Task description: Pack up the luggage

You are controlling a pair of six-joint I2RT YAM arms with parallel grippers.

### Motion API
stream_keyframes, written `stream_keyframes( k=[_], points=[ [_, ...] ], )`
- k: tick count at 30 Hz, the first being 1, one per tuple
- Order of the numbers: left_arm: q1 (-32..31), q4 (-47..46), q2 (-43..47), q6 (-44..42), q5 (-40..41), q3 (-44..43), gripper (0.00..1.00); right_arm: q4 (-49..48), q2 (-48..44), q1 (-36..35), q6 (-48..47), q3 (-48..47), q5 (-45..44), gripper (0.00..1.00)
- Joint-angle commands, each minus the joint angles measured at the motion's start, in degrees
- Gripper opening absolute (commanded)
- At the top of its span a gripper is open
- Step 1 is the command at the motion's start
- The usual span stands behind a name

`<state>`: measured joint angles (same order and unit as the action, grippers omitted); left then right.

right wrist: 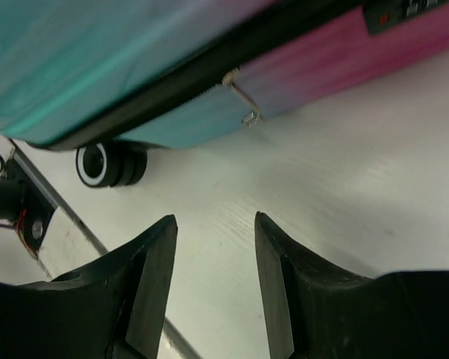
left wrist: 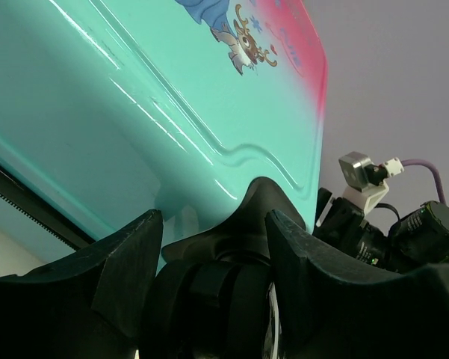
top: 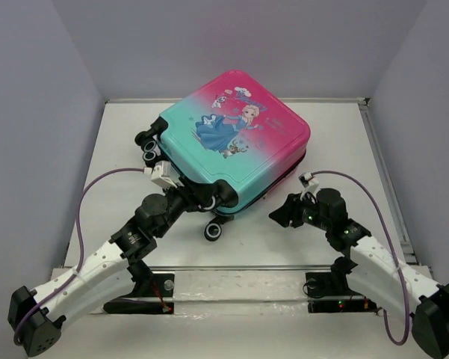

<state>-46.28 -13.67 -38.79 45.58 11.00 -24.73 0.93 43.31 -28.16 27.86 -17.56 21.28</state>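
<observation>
From above, the luggage (top: 239, 142) lies closed on the white table (top: 336, 149), its near corner between 2 arms. At the left wrist, the left gripper (left wrist: 214, 221) clamps the case's black wheel housing (left wrist: 224, 254). At the right wrist, the right gripper (right wrist: 213, 221) hangs open near 1 wheel (right wrist: 104, 164).

luggage (top: 239, 134): 1 | left gripper (left wrist: 214, 217) + right gripper (right wrist: 214, 219): 2 | table (top: 246, 247): 1

Two white-and-black robot arms
Left arm (top: 97, 265) and right arm (top: 381, 265): white shells, black joints and bases, purple cables (top: 78, 224), white wrist cameras (top: 164, 173), wedge-shaped black fingers (right wrist: 146, 284).
</observation>
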Motion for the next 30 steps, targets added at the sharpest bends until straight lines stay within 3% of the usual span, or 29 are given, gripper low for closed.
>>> stream_keyframes(
  k=[1,6,9,19,24,28,30],
  points=[
    [-0.5,-1.6,-1.1,0.3,-2.2,1.1,0.06,-18.0,5.5,-1.0,-3.0,-1.3,-6.2,0.50],
    [-0.4,-0.9,-1.2,0.6,-2.8,-0.1,0.06,-32.6,16.5,-1.0,-6.8,-0.1,-5.9,0.47],
    [-0.4,-0.4,-1.3,0.9,-3.2,-1.2,0.06,-36.3,22.1,-1.0,-9.1,-1.8,-5.4,0.47],
    [-0.5,0.3,-1.6,1.9,-2.7,-2.3,0.06,-54.2,29.5,-1.0,-12.1,1.1,-7.9,0.45],
    [-0.4,-0.2,-1.6,2.6,-2.3,-1.9,0.06,-66.0,34.1,-1.0,-9.7,2.9,-6.3,0.32],
    [-0.4,-1.0,-2.0,3.5,-1.9,-2.0,0.06,-69.7,35.8,-1.7,-7.1,3.4,-6.1,0.07],
    [-0.5,-1.7,-2.5,3.6,-2.0,-2.3,0.06,-70.6,35.1,-2.9,-5.5,4.3,-6.5,0.07]
  ],
)
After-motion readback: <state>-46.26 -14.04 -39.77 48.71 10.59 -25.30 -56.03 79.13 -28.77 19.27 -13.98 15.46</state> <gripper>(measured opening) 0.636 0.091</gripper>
